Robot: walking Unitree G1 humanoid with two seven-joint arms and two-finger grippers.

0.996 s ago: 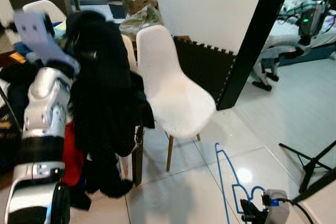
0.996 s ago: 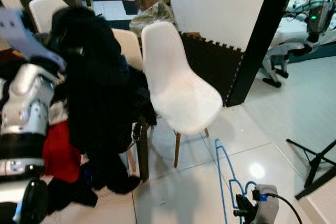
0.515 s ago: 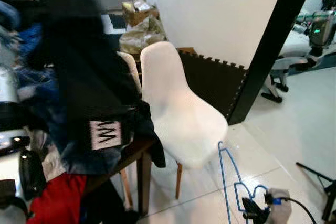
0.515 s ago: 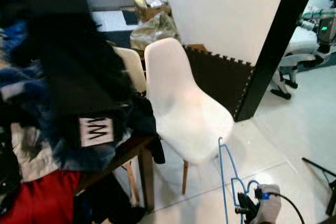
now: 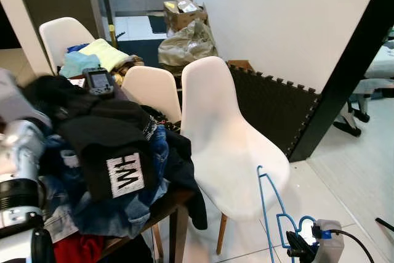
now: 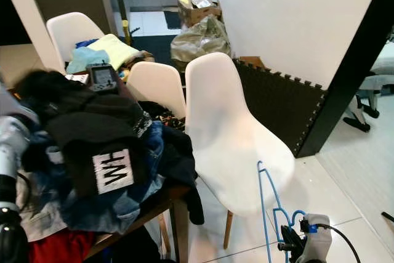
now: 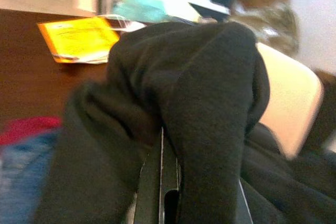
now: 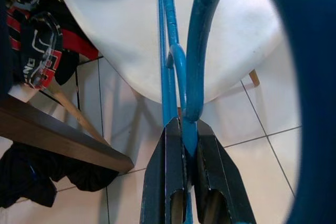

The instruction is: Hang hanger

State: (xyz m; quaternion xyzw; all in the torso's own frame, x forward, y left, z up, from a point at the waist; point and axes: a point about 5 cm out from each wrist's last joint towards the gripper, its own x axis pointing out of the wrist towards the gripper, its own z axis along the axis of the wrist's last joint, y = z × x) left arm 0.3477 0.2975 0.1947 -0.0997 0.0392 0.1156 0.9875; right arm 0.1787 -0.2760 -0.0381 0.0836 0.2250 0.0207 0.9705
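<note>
Heaped dark clothes (image 7: 199, 108) are burying my left gripper (image 7: 163, 192), its fingers unreadable; right gripper (image 8: 185, 145) is pinching the thin blue wire hanger (image 6: 266, 201).

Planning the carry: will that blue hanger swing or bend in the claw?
The blue hanger is thin wire, so probably light and a little springy. The right claw pinches it near the hook, with the frame reaching both above and below, so it may pivot or sway.

Head views: bright, even indoor light, sharp focus; soft sheen on the floor tiles (image 5: 351, 170). Left wrist view: blurred, near dark cloth (image 7: 210, 108) defocused. Right wrist view: sharp.
</note>
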